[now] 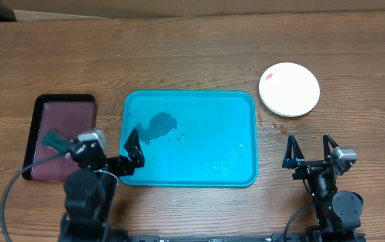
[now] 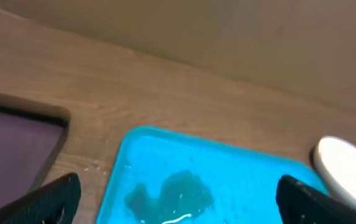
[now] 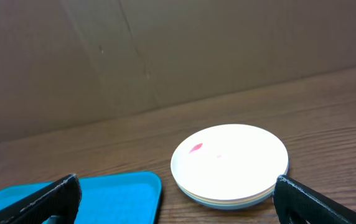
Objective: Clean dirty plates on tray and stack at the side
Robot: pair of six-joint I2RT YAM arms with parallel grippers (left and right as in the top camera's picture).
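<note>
Plates (image 1: 289, 89) sit stacked on the desk (image 1: 179, 54) right of the tray (image 1: 199, 161), white one on top with a small pink smear (image 1: 269, 76). The tray holds only a wet patch (image 1: 160, 124). Left gripper (image 1: 135, 146) and right gripper (image 1: 308, 142) are open, empty. The task seems nearly done.

A: Home kitchen?
B: More like a robotics lab bench. Wood-grain table (image 1: 192, 54) filling the frame, left arm (image 1: 85, 191) and right arm (image 1: 337, 202) mounted at the bottom edge.
A: Anything else?
B: Black cable (image 1: 4, 205) looping at lower left; plain cardboard backdrop (image 3: 165, 56) across the top of the wrist views.
</note>
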